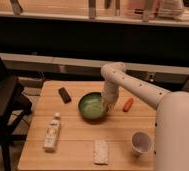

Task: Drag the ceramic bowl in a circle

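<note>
**Reaching down to the bowl's right rim**

Reaching across the table (pixel 73 146) from the right with a white arm (pixel 134 86), bent at an elbow behind the bowl and dropping the end effector (pixel 106 105) at the right rim of the green bowl (pixel 91 106). Cannot tell how wide the end effector stands, nor whether it grips the rim or only touches it.

Sitting upright, mouth facing up, near the table's middle and a little toward the far edge. Round all the way, so no long axis and no heading to read; dark and glossy outside, paler green inside.

Sharing the table with a small black object (pixel 64 94) to the far left of the bowl, an orange object (pixel 128 104) just right of the end effector, a pale bottle (pixel 52 132) lying on the near left, a flat light packet (pixel 101 151) at the near edge, and a white cup (pixel 140 142) on the near right, well apart from the bowl.

Light wood for the table top, plain and bare between the things. Dark chair (pixel 5 107) on the left side, dark wall behind, a pale ledge running along it, and a wooden counter across the top.
</note>
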Robot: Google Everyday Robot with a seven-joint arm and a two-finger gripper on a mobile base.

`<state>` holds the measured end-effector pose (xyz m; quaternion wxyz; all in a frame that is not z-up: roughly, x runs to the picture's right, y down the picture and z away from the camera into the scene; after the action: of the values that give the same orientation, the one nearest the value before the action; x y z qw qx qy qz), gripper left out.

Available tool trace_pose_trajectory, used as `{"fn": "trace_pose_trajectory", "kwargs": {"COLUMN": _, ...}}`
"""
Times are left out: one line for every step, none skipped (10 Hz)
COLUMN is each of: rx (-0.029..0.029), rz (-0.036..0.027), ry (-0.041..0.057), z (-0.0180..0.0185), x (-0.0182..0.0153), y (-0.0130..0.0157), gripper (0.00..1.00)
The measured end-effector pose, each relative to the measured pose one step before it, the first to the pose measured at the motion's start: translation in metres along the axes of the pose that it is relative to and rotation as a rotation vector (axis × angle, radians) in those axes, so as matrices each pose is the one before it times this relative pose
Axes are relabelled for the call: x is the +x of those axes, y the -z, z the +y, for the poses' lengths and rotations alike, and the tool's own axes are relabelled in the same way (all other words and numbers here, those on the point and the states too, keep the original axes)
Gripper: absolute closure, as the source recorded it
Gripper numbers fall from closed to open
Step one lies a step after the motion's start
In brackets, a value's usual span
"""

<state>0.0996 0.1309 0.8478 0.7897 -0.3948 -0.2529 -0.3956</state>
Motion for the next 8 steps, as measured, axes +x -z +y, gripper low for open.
{"fn": "trace_pose_trajectory", "kwargs": {"rx": -0.00199, "rz": -0.0008, "ry": -0.00106, "z": 0.00186, "x": 0.00146, "y": 0.00033, "gripper": 0.96}}
{"fn": "trace_pose_trajectory", "kwargs": {"rx": -0.00413, "rz": -0.00059, "ry": 0.00414, "z": 0.00093, "x": 0.00029, "y": -0.00007, "gripper": 0.96}}
{"fn": "trace_pose_trajectory", "kwargs": {"rx": -0.00571, "rz": -0.00154, "ry": 0.0048, "z": -0.00081, "x": -0.00159, "y": -0.00123, "gripper": 0.96}}
{"fn": "trace_pose_trajectory", "kwargs": {"rx": -0.00408, "rz": -0.00177, "ry": 0.00237, "z": -0.00276, "x": -0.00365, "y": -0.00053, "gripper": 0.96}}
{"fn": "trace_pose_trajectory", "kwargs": {"rx": -0.00366, "rz": -0.00279, "ry": 0.00213, "z": -0.00154, "x": -0.00187, "y": -0.00018, "gripper": 0.96}}
{"fn": "trace_pose_trajectory", "kwargs": {"rx": -0.00434, "rz": -0.00135, "ry": -0.00273, "z": 0.00218, "x": 0.0006, "y": 0.0002, "gripper": 0.96}}
{"fn": "trace_pose_trajectory", "kwargs": {"rx": -0.00163, "rz": -0.00188, "ry": -0.00254, "z": 0.00198, "x": 0.0003, "y": 0.00008, "gripper": 0.96}}
{"fn": "trace_pose_trajectory", "kwargs": {"rx": -0.00655, "rz": -0.00208, "ry": 0.00617, "z": 0.0005, "x": -0.00238, "y": -0.00146, "gripper": 0.96}}
